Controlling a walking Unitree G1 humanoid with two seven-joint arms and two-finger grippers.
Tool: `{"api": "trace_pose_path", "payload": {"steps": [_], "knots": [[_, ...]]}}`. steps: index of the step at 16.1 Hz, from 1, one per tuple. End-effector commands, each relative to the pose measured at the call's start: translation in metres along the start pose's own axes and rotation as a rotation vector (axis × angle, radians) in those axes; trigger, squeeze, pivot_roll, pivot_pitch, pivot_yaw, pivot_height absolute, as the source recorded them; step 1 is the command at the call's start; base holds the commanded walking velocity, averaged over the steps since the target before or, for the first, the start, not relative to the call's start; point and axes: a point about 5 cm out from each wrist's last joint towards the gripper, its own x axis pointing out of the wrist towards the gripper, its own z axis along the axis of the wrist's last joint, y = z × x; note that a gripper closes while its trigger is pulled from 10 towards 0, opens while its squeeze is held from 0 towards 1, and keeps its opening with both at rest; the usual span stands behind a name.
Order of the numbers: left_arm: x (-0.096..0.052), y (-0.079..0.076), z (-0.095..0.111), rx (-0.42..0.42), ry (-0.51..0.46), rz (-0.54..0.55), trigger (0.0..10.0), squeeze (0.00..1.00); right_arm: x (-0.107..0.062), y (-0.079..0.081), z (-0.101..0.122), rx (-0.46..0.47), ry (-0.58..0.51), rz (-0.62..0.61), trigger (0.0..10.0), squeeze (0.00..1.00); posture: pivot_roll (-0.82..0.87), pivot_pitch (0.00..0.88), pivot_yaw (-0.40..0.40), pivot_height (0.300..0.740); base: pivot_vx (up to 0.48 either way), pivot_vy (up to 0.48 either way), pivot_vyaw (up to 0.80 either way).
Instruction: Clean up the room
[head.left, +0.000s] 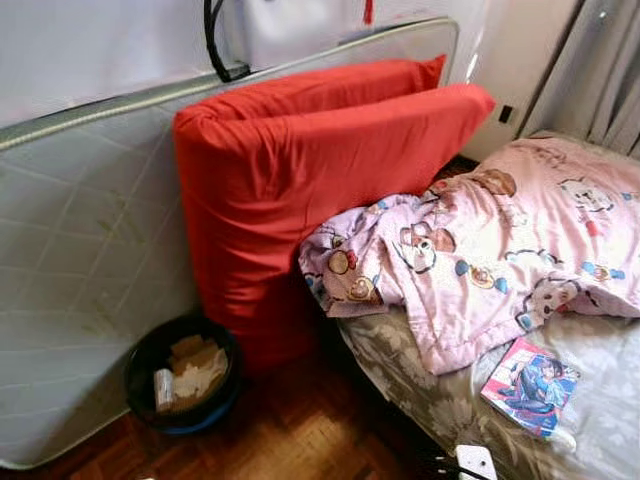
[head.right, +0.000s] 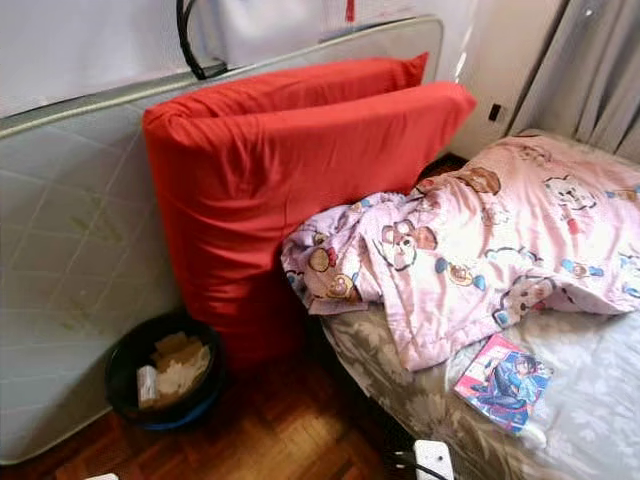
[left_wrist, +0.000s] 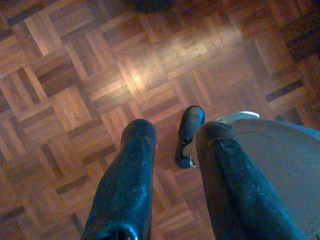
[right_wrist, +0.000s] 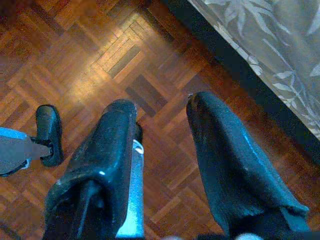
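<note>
Pink blanket (head.left: 500, 250) rumpled on bed (head.left: 610, 390); comic (head.left: 528, 384) beside; bin (head.left: 185, 385) apparently paper-filled

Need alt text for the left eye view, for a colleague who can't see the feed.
A rumpled pink cartoon-print blanket lies on a bed with a comic book near its edge. A red mattress leans on a grey one, with a bin of paper waste on the parquet floor.

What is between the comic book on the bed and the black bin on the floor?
The comic book lies on the bed near its edge. Between it and the black bin there is the folded red mattress, with parquet floor at its foot. Both grippers hang over the floor.
</note>
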Motion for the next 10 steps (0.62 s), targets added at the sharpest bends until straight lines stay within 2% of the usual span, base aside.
{"api": "trace_pose_path", "payload": {"steps": [1,4,8,10], "knots": [[0.0164,-0.0634,0.0637,0.152,-0.163,-0.112,10.0,0.0,0.0009,-0.0027,0.0171,0.146,-0.078,0.014,10.0,0.0,0.04,0.061,-0.021,0.74,0.0,0.0,0.0],[0.0169,-0.069,0.0705,0.152,-0.182,-0.13,10.0,0.0,0.0008,-0.0032,0.018,0.138,-0.083,0.012,10.0,0.0,0.04,0.051,-0.025,0.74,0.0,0.0,0.0],[0.017,-0.0693,0.0707,0.159,-0.179,-0.128,10.0,0.0,0.0008,-0.0035,0.0181,0.141,-0.087,0.006,10.0,0.0,0.04,0.036,-0.026,0.74,0.0,0.0,0.0],[0.017,-0.0713,0.07,0.157,-0.178,-0.133,10.0,0.0,0.0004,-0.0067,0.0194,0.112,-0.094,-0.016,10.0,0.0,0.04,0.027,-0.034,0.74,0.0,0.0,0.0]]}}
